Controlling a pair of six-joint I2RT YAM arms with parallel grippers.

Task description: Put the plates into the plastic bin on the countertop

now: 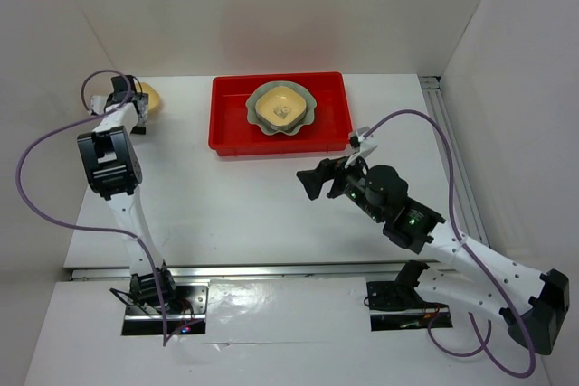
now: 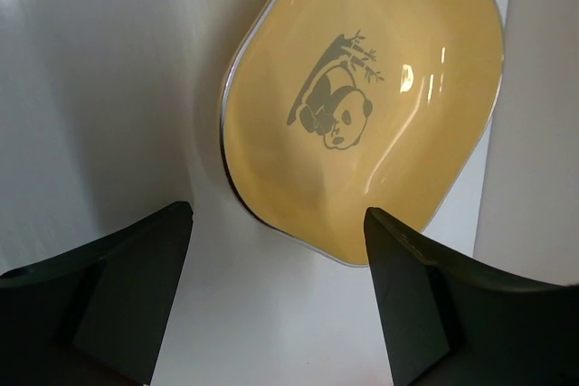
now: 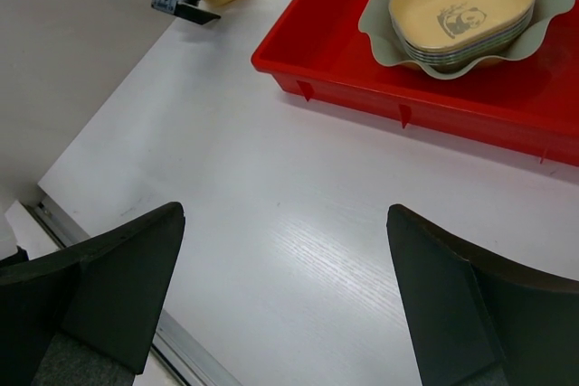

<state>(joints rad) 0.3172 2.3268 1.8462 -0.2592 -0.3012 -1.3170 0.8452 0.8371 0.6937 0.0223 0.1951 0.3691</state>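
The red plastic bin (image 1: 226,124) stands at the back middle of the white countertop (image 1: 235,205). In it the pale-green scalloped dish (image 1: 308,108) holds a stack of small dishes with a yellow one (image 1: 280,106) on top; the stack also shows in the right wrist view (image 3: 461,6). A second yellow dish (image 1: 150,98) with a panda print lies at the back left corner (image 2: 380,88). My left gripper (image 1: 127,97) is open, just short of that dish (image 2: 280,287). My right gripper (image 1: 315,183) is open and empty over the middle of the countertop (image 3: 285,296).
White walls enclose the countertop on three sides. A metal rail (image 1: 448,151) runs along the right edge and another along the front edge (image 1: 253,270). Purple cables loop from both arms.
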